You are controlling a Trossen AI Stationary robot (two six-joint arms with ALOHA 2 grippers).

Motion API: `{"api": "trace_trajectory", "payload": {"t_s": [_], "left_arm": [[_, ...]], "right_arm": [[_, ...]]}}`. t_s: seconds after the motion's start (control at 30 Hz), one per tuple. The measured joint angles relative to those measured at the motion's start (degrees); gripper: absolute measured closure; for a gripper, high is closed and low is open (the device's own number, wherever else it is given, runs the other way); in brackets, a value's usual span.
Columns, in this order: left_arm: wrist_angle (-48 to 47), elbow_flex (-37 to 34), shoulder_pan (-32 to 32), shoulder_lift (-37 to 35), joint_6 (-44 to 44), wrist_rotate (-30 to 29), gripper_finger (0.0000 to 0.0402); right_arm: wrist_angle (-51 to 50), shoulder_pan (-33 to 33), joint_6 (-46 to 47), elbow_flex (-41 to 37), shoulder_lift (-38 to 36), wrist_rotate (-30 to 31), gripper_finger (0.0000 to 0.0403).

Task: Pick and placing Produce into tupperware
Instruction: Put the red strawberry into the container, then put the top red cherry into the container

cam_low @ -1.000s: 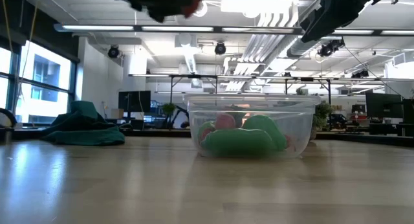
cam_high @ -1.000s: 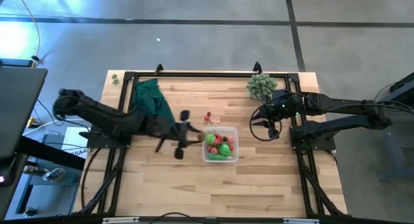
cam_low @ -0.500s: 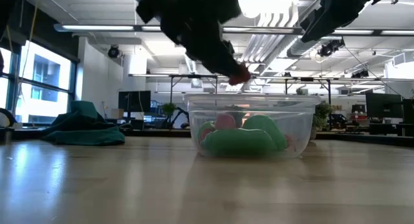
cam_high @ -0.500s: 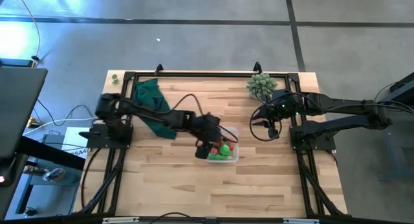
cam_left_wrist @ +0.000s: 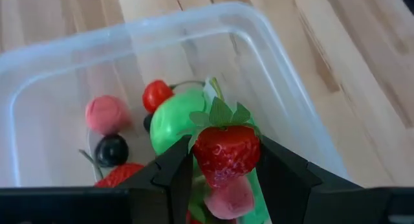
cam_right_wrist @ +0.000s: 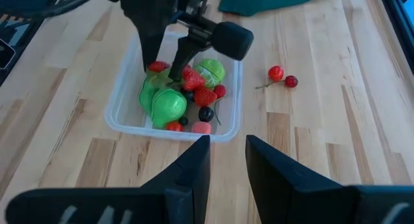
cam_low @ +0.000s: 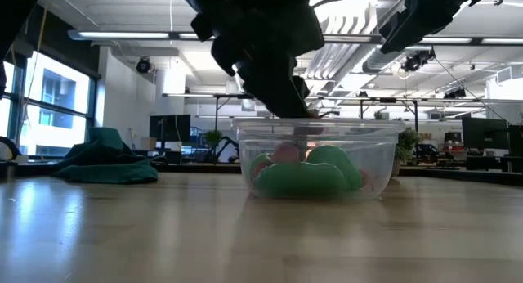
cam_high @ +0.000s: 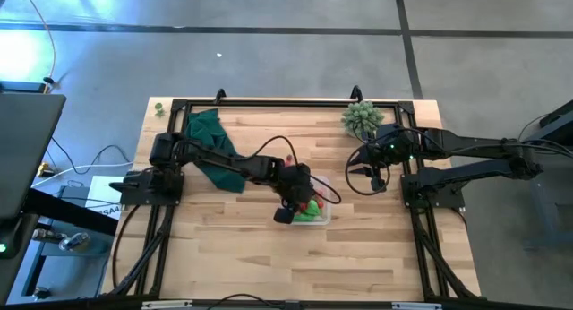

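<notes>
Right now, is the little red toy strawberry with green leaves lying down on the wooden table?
No, the red toy strawberry is pinched in the left gripper above the clear plastic container.

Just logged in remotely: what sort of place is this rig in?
Probably an open-plan lab or office workspace: a wooden table on a concrete floor, exposed ceiling ducts with strip lights, and desks with monitors behind.

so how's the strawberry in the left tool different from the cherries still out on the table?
The strawberry is pinched in the left tool above the clear tub; the cherries lie loose on the bare wood beyond the tub. The strawberry is one larger piece with a green leafy cap; the cherries are two small round ones on thin stems. Both are red toy fruit.
</notes>
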Motion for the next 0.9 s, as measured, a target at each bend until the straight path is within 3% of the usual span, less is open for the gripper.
{"api": "trace_trajectory", "payload": {"t_s": [0.23, 0.6, 0.9], "left_arm": [[-0.29, -0.04, -0.09, 0.59, -0.4, 0.27, 0.0253], [-0.68, -0.04, -0.07, 0.59, -0.16, 0.04, 0.0203], [-3.24, 3.11, -0.07, -1.16, 0.77, 0.33, 0.0222]], "right_arm": [[0.0, 0.0, 0.0, 0.0, 0.0, -0.02, 0.0313], [0.0, 0.0, -0.01, 0.0, 0.0, -0.01, 0.0313], [0.0, 0.0, -0.02, 0.0, 0.0, -0.02, 0.0313]]}}
